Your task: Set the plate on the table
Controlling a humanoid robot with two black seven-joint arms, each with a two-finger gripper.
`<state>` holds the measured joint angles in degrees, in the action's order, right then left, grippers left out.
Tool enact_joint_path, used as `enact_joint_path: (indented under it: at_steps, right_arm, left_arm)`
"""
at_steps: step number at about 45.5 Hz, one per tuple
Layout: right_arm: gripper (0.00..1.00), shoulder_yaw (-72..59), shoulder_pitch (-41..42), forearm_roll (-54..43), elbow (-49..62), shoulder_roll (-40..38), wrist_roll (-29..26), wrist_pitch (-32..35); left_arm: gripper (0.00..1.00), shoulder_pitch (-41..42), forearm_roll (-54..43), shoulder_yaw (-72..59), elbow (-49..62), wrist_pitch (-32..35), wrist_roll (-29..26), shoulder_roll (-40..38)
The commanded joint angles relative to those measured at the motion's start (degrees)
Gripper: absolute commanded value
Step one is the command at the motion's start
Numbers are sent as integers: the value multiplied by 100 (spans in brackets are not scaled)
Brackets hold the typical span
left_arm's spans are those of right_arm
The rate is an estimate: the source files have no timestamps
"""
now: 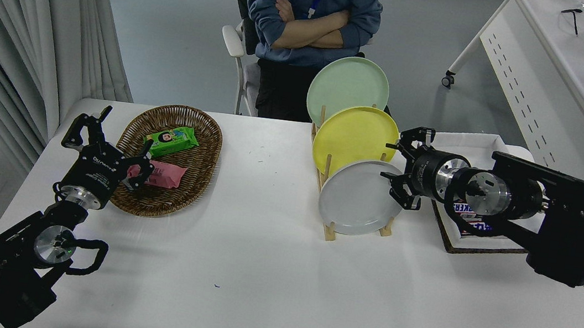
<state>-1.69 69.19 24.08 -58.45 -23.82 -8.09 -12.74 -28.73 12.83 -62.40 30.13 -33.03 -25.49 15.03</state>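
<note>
The right gripper [400, 169] reaches in from the three o'clock side of the table, its black fingers about half open and pointing toward nine o'clock. One finger sits up near the edge of the yellow plate [355, 138]; the other sits low, against or just over the right rim of the plate [357, 202]; whether it touches cannot be told. Nothing is held between the fingers.

The plate, light grey and glossy, lies at about eight o'clock from that gripper, just beside it. It stands tilted on edge in the nearest slot of a wooden rack [329, 231]. Behind it, toward twelve o'clock, stand the yellow plate and then a pale green plate [347, 84].

At three o'clock of the rack, under the right arm, lies a dark-edged tray [474, 247] with a printed packet in it.

The white table [255, 282] spreads out toward six o'clock. At nine o'clock lies a wicker basket [172, 163] with a green packet [171, 140] and a pink packet [160, 173]. The left gripper [105, 141] rests beside the basket with its fingers apart, holding nothing.

At twelve o'clock a person [310, 16] sits with folded arms.
</note>
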Motion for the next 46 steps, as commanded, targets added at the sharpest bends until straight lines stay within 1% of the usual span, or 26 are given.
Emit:
enact_joint_path:
  at_steps: [1,7,9,12,18,46]
  right_arm:
    - [52,151,7,202,-9,123,-184,25]
    - [51,151,7,219,0,141,-193,17]
    - [49,151,7,219,9,141,-193,17]
    - [42,151,7,219,9,141,-245,17]
    - [39,160,15,219,9,141,-342,8]
    - [39,248,7,219,228,185,-342,-168]
  left_arm:
    - [100,-1,0,0,2,-1,0,0]
    - [100,0,0,0,2,-1,0,0]
    - [100,-1,0,0,2,-1,0,0]
    - [100,-1,0,0,2,-1,0,0]
    - [100,-1,0,0,2,7,0,0]
    - [100,-1,0,0,2,-1,0,0]
